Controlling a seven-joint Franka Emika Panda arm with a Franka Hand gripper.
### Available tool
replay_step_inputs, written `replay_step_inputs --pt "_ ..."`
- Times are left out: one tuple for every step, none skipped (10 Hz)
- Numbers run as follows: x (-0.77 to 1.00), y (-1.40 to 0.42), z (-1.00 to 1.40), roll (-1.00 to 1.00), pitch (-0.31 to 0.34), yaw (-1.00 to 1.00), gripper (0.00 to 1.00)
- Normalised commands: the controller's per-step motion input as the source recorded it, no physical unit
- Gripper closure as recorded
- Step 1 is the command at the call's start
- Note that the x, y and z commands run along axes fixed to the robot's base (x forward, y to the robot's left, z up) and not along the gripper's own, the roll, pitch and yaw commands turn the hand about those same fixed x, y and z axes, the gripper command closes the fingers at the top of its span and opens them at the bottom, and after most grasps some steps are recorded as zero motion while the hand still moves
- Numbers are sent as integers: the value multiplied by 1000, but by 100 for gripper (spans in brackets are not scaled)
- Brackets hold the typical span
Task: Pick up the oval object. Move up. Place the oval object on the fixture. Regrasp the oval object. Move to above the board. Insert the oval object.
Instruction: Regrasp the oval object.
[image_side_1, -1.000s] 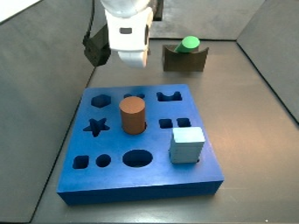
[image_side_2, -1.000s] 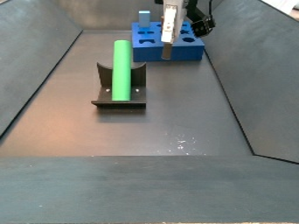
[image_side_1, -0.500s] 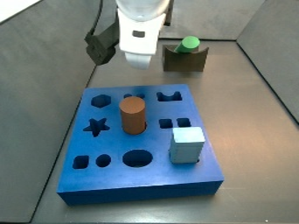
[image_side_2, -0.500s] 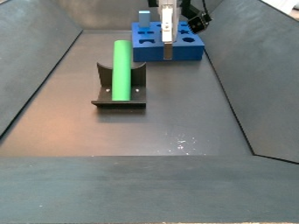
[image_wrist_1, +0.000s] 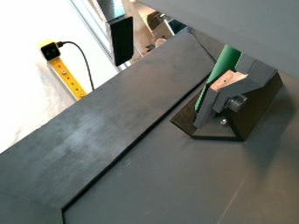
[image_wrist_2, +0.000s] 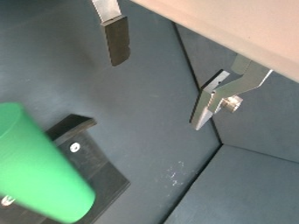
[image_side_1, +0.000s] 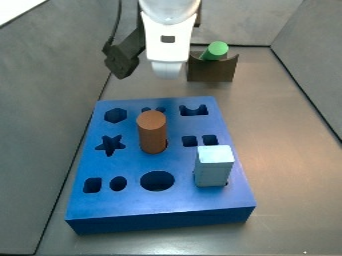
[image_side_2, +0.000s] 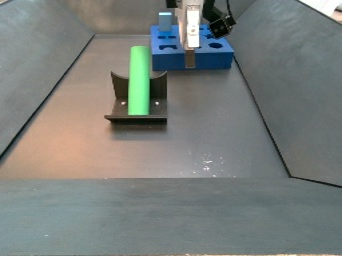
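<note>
The oval object, a bright green peg, lies in the notch of the dark fixture; both side views show the peg (image_side_1: 215, 48) (image_side_2: 138, 77) and the fixture (image_side_1: 211, 68) (image_side_2: 136, 110). The blue board (image_side_1: 120, 205) (image_side_2: 211, 60) lies on the floor. My gripper (image_side_1: 163, 67) (image_side_2: 191, 56) hangs open and empty above the floor between the board and the fixture, apart from the peg. In a wrist view the gripper (image_wrist_2: 162, 74) has its fingers (image_wrist_2: 114, 40) wide apart, with the peg (image_wrist_2: 35, 175) and fixture (image_wrist_2: 96, 173) off to one side. The peg (image_wrist_1: 225, 66) on the fixture (image_wrist_1: 239, 109) also shows in the second wrist view.
A brown-orange cylinder (image_side_1: 150, 132) and a pale grey-blue cube (image_side_1: 214, 165) stand in the board. Grey walls slope up around the dark floor (image_side_2: 201, 130). A yellow bar with holes (image_wrist_1: 65, 66) lies outside the enclosure.
My gripper has only turned a little in place, still open and empty. The peg and fixture have not moved.
</note>
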Motion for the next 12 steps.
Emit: replay_step_inputs --pt "1000 -15 -7 2 -67 86 0" --pt "1000 -12 -28 18 -48 38 0" --pt "1000 -11 -26 29 -40 9 0" --pt "1000 -7 -23 40 -19 -18 0" --pt "1000 -7 -28 44 -8 -29 0" --pt "1000 -3 -37 52 25 -40 0" --pt "1000 -1 -41 55 39 -40 0" --pt "1000 -1 -41 59 61 -35 0" --pt "871 1 -42 66 80 -23 0" --pt "779 -1 -36 69 91 -12 0" --pt "720 -2 -36 72 100 -2 0" --pt "603 -4 -30 79 113 14 0"
